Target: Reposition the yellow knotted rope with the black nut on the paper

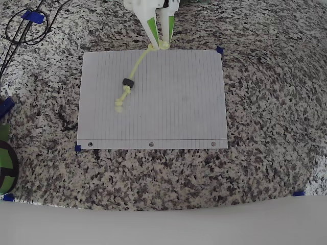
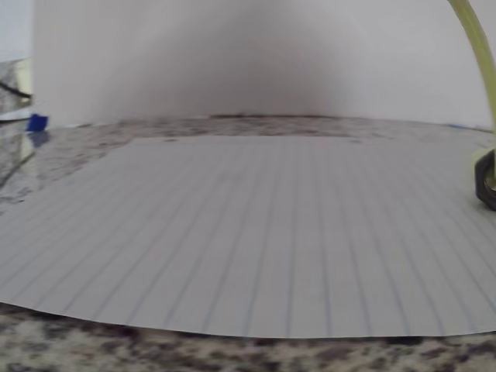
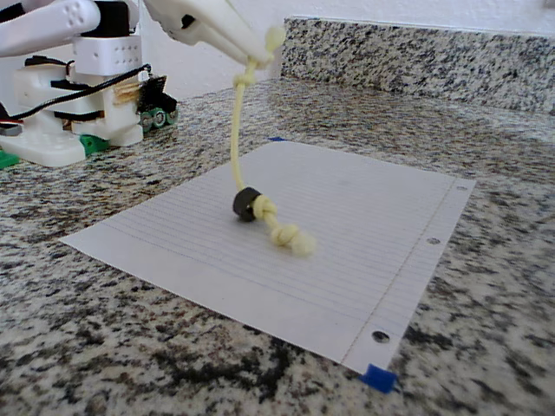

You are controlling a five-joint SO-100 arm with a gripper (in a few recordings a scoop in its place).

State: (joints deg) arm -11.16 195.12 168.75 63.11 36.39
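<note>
The yellow knotted rope (image 1: 134, 69) hangs from my gripper (image 1: 160, 43), which is shut on its top end above the far edge of the paper (image 1: 173, 112). In the fixed view the rope (image 3: 236, 139) drops steeply from the gripper (image 3: 263, 50) to the sheet. Its lower knots (image 3: 290, 237) lie flat on the paper (image 3: 364, 243). The black nut (image 1: 127, 82) sits on the cord just above those knots, resting on the sheet (image 3: 246, 204). In the wrist view the cord (image 2: 479, 54) runs down the right edge to the nut (image 2: 487, 178).
The sheet lies on a speckled granite counter (image 1: 265, 168), held by blue tape at its corners (image 3: 378, 379). Black cables (image 1: 23, 30) coil at the top left in the overhead view. The arm's white base (image 3: 78, 95) stands at the back left in the fixed view.
</note>
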